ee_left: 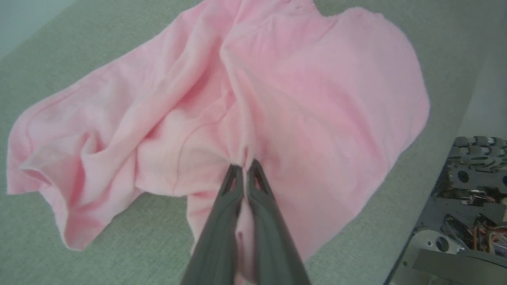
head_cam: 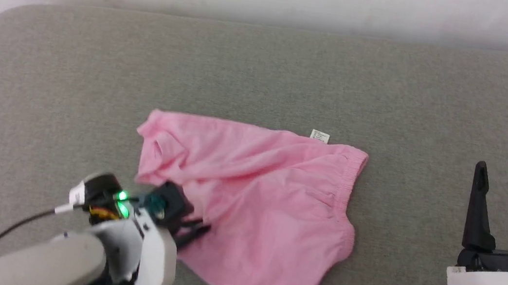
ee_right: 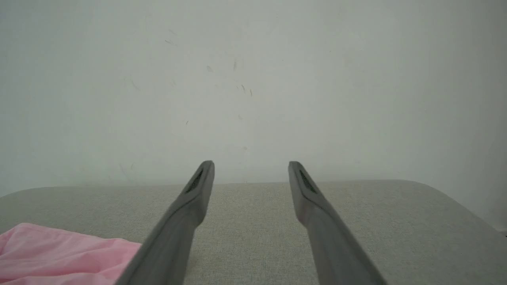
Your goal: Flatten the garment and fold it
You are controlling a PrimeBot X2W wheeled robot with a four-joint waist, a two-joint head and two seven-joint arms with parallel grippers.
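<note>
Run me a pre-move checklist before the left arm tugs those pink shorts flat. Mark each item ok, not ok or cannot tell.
1. Left gripper has hold of the garment: ok, its fingers are shut on a ridge of pink fabric.
2. How many layers are pinched: cannot tell.
3. Right gripper is free to help: ok, it is open, off to the side and apart from the fabric.
4. Garment is flat: not ok, creases run from the pinch and the left leg is bunched.
5. Garment lies wholly on the grey surface: ok.
6. Waistband is located: ok, on the robot's right, with the white tag at the far edge.
</note>
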